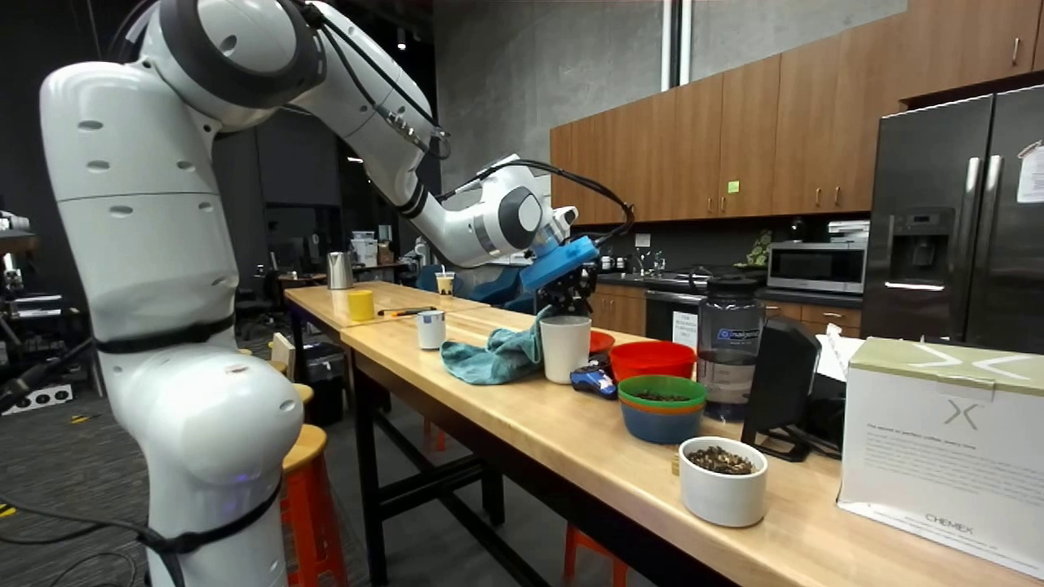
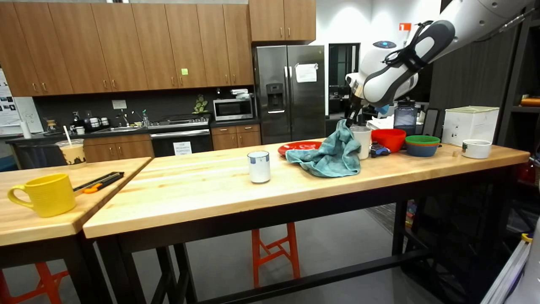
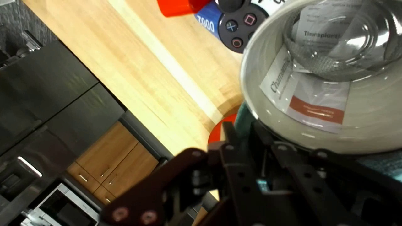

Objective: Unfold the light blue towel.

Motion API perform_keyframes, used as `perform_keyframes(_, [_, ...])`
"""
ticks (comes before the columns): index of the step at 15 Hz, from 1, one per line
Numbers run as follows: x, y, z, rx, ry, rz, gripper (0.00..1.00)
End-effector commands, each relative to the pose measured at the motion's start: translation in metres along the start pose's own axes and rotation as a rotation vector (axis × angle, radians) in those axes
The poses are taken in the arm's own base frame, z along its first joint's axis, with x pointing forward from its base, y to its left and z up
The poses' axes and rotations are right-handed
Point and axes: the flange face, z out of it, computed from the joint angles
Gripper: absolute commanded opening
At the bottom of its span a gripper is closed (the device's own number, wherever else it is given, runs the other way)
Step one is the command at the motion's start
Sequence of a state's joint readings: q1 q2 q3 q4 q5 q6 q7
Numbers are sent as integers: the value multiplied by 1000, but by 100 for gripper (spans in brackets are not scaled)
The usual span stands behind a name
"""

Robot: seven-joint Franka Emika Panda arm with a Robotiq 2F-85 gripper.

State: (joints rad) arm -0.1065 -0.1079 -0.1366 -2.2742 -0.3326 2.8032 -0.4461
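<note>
The light blue towel, teal in these views, lies crumpled on the wooden table in both exterior views (image 1: 489, 361) (image 2: 331, 156). One part of it rises to a peak beside a tall white container (image 1: 565, 350). My gripper (image 2: 350, 120) is at that peak, pointing down. In the wrist view, towel cloth (image 3: 244, 121) shows between the two dark fingertips of my gripper (image 3: 243, 129), which look closed on it. The right-hand finger is right beside the container's rim (image 3: 248, 91). Most of the towel is hidden under the gripper and container in the wrist view.
A red plate (image 2: 299, 147) lies behind the towel. A white and blue mug (image 2: 258, 167) stands beside it. A game controller (image 1: 594, 381), a red bowl (image 1: 652, 359), stacked bowls (image 1: 662, 417) and a bottle (image 1: 728, 350) are past the container. Packets lie inside the container.
</note>
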Motion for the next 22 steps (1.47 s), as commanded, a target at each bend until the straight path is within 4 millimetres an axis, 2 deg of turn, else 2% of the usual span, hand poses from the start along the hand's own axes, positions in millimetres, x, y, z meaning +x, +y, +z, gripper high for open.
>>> perform_keyframes(1, [6,4,-2,-11,-16,-1,51])
perform_keyframes(6, [13,-3,-10,53,5,34,85])
perform_keyframes(8, [22,-6,-21,110,24,63,99])
perform_keyframes(11, [37,-4,-45,168,50,91,100])
perform_keyframes(14, [46,7,-70,179,57,119,100])
perform_keyframes(19, [46,22,-103,169,78,141,100])
perform_keyframes(22, [45,22,-119,189,72,144,100])
